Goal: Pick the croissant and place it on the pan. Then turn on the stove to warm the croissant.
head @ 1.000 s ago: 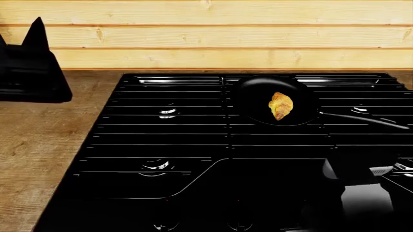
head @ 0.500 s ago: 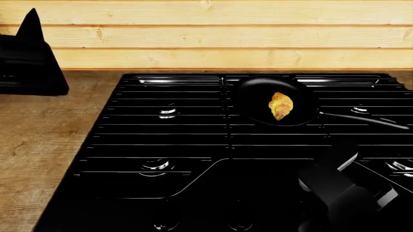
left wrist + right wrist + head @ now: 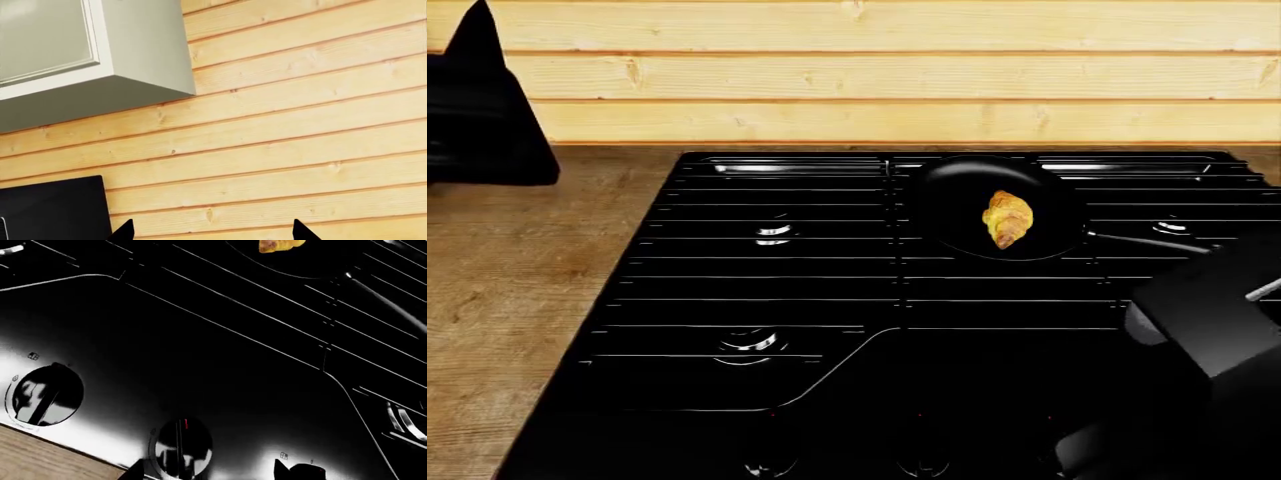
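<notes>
The croissant (image 3: 1008, 218) lies inside the black pan (image 3: 954, 195) on the stove's (image 3: 827, 300) back right burner, with the pan's handle (image 3: 1174, 245) pointing right. The croissant's edge also shows in the right wrist view (image 3: 280, 244). My right gripper (image 3: 210, 472) is open and low over the stove's front panel. Its fingertips (image 3: 283, 471) stand on either side of a round knob (image 3: 180, 447) without gripping it. My right arm (image 3: 1214, 320) covers the stove's front right corner. My left gripper (image 3: 212, 232) is open and empty, raised at the far left (image 3: 487, 100) and facing the wall.
A second knob (image 3: 45, 395) sits further along the front panel. More knobs show at the stove's front edge (image 3: 767, 465). A wooden counter (image 3: 507, 300) lies left of the stove. A plank wall (image 3: 854, 80) runs behind, with a grey cabinet (image 3: 87, 55) above.
My right arm has swung up and to the right over the stove's front right corner. My left gripper has drifted slightly left and up. The croissant and pan have not moved.
</notes>
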`<state>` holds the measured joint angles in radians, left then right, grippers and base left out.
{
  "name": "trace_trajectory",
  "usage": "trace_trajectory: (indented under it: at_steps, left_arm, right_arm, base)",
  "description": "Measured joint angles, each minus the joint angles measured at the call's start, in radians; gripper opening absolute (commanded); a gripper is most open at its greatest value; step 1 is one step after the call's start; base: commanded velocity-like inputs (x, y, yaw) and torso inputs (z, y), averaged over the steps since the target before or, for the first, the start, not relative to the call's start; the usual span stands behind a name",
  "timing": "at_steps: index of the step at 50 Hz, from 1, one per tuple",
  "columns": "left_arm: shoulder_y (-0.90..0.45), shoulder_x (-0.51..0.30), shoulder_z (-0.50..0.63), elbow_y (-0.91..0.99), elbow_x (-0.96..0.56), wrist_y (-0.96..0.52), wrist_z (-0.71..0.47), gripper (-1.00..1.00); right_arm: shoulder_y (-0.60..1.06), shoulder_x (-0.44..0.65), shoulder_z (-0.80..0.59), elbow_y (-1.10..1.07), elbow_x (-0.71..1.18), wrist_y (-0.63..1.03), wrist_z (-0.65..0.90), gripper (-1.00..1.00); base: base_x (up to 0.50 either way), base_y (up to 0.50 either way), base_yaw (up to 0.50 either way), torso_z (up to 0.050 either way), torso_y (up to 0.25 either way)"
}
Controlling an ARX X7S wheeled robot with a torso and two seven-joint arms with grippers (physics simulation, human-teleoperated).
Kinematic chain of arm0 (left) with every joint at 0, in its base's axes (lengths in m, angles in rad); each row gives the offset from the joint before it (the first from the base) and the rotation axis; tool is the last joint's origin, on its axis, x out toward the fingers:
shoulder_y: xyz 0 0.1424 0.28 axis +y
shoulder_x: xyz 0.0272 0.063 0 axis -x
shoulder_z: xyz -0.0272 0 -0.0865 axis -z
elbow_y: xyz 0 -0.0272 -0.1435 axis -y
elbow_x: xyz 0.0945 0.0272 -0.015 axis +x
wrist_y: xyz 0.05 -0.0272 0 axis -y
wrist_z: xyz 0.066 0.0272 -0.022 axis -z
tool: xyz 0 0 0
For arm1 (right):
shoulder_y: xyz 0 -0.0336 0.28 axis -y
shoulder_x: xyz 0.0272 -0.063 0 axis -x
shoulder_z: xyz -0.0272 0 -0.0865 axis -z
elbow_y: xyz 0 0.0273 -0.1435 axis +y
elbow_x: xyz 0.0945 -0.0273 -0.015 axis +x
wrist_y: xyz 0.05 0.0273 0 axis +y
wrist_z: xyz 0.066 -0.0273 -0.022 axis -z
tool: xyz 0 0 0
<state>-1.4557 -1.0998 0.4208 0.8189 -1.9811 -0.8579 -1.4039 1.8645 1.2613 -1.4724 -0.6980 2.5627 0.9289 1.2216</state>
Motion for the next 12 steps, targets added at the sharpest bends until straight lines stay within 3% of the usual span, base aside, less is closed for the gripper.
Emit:
trace_trajectory:
  at_steps: [12]
  left_arm:
    - [-0.029, 0.005, 0.009, -0.006, -0.020, -0.005, -0.009, 1.00]
  right_arm:
    - [0.140, 0.024, 0.082, -0.010, 0.176, 0.010, 0.064, 1.00]
  base:
    - [0.00, 0.00, 0.00, 0.000, 0.000]
